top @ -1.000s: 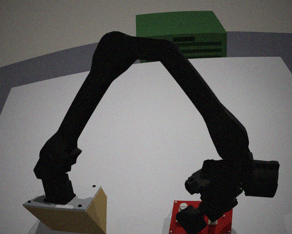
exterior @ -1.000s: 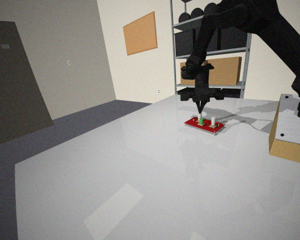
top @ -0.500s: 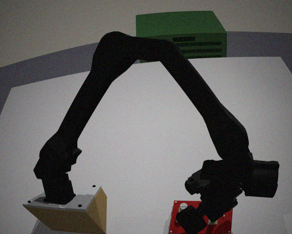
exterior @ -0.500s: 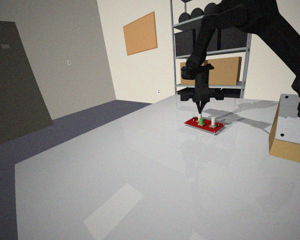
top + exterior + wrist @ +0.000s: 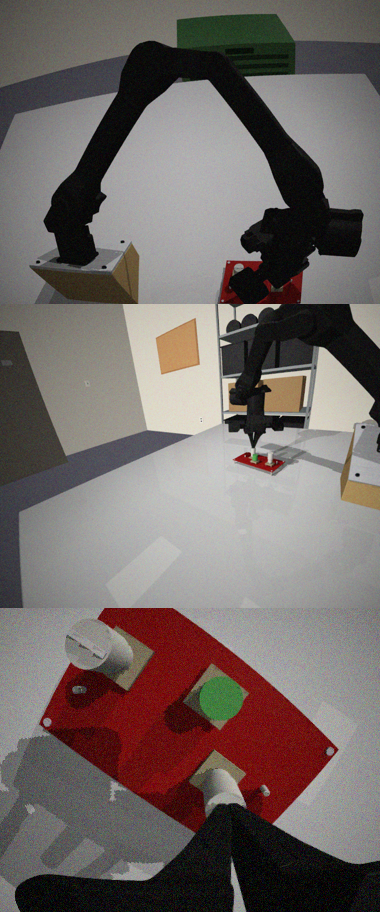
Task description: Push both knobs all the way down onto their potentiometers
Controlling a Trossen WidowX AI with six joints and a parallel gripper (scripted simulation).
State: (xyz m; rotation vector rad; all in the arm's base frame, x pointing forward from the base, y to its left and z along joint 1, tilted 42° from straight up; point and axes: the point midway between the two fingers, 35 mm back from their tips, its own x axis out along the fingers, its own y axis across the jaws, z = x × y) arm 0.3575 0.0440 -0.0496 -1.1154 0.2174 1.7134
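The red circuit board (image 5: pixel 252 264) (image 5: pixel 263 467) (image 5: pixel 150 733) stands on short legs. My gripper (image 5: pixel 253 447) (image 5: pixel 226 813) is shut with nothing between its fingers; its tips are at the top of one white knob (image 5: pixel 253 451) (image 5: pixel 222 783) and hide part of it. A second white knob (image 5: pixel 238 267) (image 5: pixel 270 457) (image 5: pixel 87 644), with a slot-like mark on top, stands tall over its tan potentiometer. A green knob (image 5: pixel 255 457) (image 5: pixel 221 698) sits between them. Whether the tips touch the knob, and any gap under the knobs, I cannot tell.
Small pins (image 5: pixel 79 689) (image 5: pixel 265 790) rise from the board near the white knobs. The arm's base stands on a wooden block with a grey top (image 5: pixel 109 253) (image 5: pixel 364 462). A green box (image 5: pixel 234 30) is behind the table. A shelf rack (image 5: pixel 268 413) stands at the back.
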